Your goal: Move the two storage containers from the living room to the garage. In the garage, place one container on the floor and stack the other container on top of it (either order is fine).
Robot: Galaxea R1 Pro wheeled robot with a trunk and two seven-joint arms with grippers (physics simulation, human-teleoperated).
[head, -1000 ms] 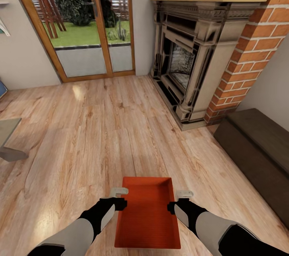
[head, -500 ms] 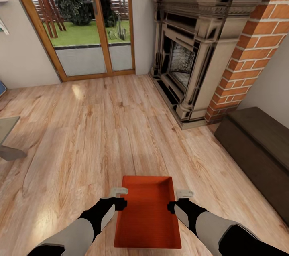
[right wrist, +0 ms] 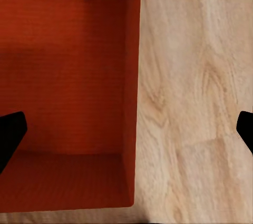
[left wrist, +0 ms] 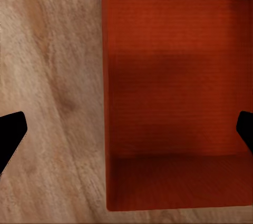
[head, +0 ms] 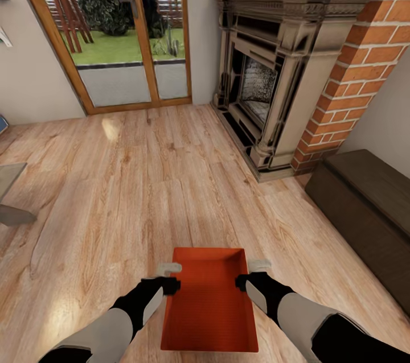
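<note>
One orange-red storage container point(head: 208, 300) lies lengthwise right in front of me on the living room's light wood planks point(head: 142, 192), empty and without a lid. My left gripper point(head: 170, 277) is at its left long wall and my right gripper point(head: 251, 273) at its right long wall. In the left wrist view the fingertips point(left wrist: 10, 132) stand far apart astride the bin's wall point(left wrist: 105, 103), and the right wrist view has the fingers point(right wrist: 10, 132) just as wide over the other wall point(right wrist: 134, 76). Both are open. The second container and the garage are out of view.
The brick fireplace point(head: 273, 78) stands ahead on the right, with the long dark-brown cabinet point(head: 370, 209) beside it along the right wall. Glass doors point(head: 125, 33) to the garden are ahead on the left. A low table corner point(head: 11, 198) juts in at the left edge.
The whole picture has shifted a little, so the camera moved. My right gripper has edged inward to the bin's right wall. The bin keeps its place between the arms.
</note>
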